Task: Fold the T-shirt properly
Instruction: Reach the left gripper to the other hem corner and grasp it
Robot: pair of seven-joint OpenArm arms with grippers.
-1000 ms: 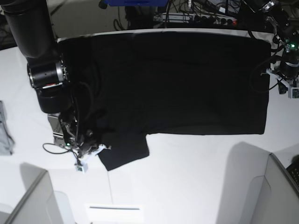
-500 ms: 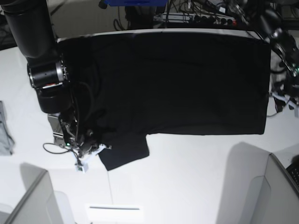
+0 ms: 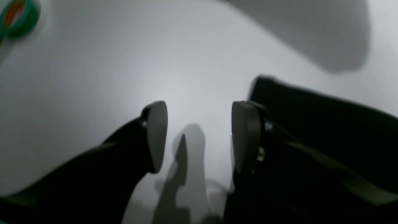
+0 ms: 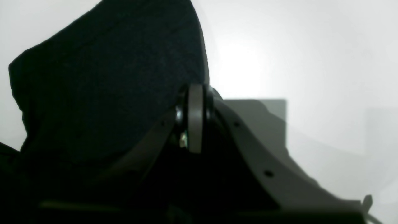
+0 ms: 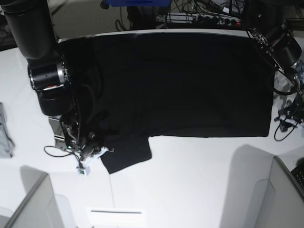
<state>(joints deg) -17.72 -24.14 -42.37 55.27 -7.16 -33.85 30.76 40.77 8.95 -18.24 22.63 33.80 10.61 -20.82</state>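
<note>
The black T-shirt (image 5: 180, 85) is laid flat across the far half of the white tabletop (image 5: 190, 180), with one sleeve (image 5: 126, 154) projecting toward the near edge at the base view's left. That sleeve's edge is clamped in the right pincer (image 4: 196, 121), whose pads are pressed together on the cloth. The left pincer (image 3: 199, 133) is seen with its fingers (image 3: 155, 133) spread apart and nothing between them, just beside the shirt's corner at the base view's right; a small grey cloth (image 5: 4, 133) is noted at the far left edge.
</note>
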